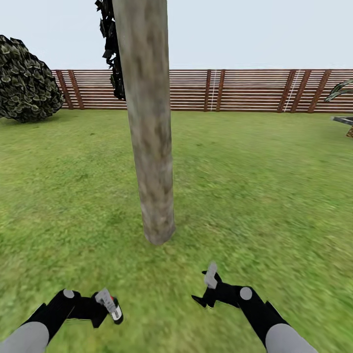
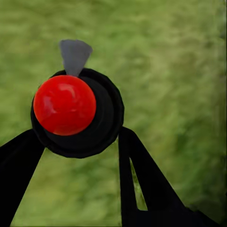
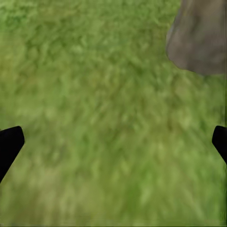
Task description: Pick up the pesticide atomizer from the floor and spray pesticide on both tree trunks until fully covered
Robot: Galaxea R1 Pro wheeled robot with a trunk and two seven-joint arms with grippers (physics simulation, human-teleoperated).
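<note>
Tree trunk (image 1: 149, 122) stands centre on lawn (image 1: 255, 186), fence (image 1: 245, 90) behind, bush (image 1: 24, 81) far left.

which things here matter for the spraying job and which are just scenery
For the job:
- pesticide atomizer, held in the left gripper
- tree trunk, straight ahead on the lawn
- right gripper, open and empty

Just scenery:
- wooden fence
- round bush
- black-foliaged conifer behind the trunk
- palm plant at the right edge
</note>
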